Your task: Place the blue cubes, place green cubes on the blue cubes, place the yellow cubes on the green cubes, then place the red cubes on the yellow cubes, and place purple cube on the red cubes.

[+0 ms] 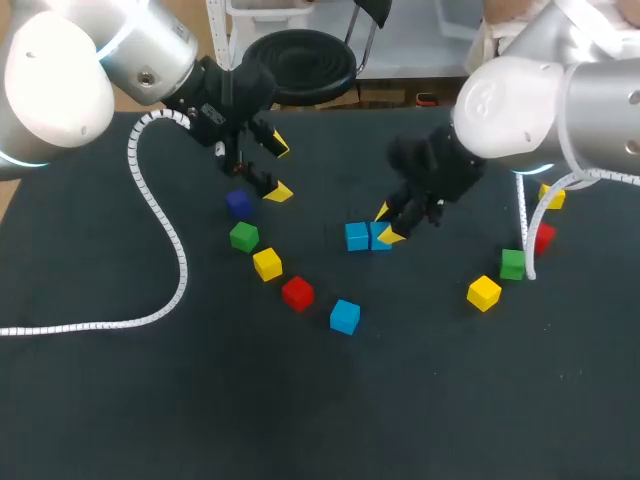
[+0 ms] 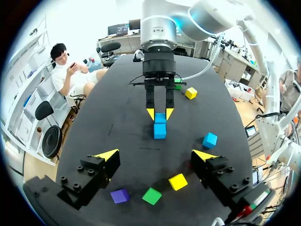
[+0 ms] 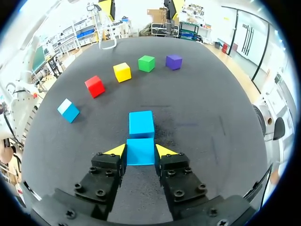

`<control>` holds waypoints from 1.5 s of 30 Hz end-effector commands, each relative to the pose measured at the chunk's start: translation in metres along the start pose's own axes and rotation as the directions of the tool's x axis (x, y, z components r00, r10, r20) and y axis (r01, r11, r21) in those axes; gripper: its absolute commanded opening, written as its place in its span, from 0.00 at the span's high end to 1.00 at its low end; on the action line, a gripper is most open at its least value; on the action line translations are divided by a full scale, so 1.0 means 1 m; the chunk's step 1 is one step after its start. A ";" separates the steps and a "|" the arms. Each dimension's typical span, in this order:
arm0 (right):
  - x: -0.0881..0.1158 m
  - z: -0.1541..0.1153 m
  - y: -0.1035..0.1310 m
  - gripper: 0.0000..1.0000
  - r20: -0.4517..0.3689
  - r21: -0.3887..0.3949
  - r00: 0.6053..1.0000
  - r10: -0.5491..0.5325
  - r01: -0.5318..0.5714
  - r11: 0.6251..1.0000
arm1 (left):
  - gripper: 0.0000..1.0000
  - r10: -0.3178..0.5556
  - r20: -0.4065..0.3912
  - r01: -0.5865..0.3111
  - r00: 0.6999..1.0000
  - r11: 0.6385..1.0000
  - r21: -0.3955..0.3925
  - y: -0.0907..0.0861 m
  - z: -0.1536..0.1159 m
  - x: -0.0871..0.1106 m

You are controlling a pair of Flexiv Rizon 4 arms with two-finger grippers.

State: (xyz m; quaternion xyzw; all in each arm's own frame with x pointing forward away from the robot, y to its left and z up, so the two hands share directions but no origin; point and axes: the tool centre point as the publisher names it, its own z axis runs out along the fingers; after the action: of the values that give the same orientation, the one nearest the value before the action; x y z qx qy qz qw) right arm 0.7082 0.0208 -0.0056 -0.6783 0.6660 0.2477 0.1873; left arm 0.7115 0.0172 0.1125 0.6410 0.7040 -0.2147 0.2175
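Yellow-tipped right gripper (image 3: 140, 149) pinches smooth blue cube (image 3: 140, 157)

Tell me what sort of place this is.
Probably a robotics lab bench: the left arm and right arm hang over a black table of scattered cubes; the right tool grips a blue cube.

table (image 1: 420, 400): dark matte top | white coiled cable (image 1: 182, 265): lies curved across table's left part
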 end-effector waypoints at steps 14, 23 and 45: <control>0.003 -0.001 0.000 1.00 -0.006 0.007 1.000 0.000 0.000 1.000 | 0.00 -0.001 -0.004 0.001 1.000 1.000 0.003 0.002 0.000 -0.001; 0.005 0.002 -0.001 1.00 -0.009 -0.006 1.000 0.005 -0.005 1.000 | 0.00 -0.001 -0.004 0.001 1.000 1.000 0.003 0.002 0.000 -0.001; 0.005 0.001 -0.001 1.00 -0.008 -0.002 1.000 0.004 -0.004 1.000 | 0.00 -0.001 -0.004 0.001 1.000 1.000 0.003 0.002 0.000 -0.001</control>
State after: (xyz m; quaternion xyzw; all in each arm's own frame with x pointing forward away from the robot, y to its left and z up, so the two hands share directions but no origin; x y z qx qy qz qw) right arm 0.7092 0.0174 -0.0063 -0.6781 0.6685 0.2445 0.1830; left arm 0.7115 0.0172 0.1125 0.6410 0.7040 -0.2147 0.2175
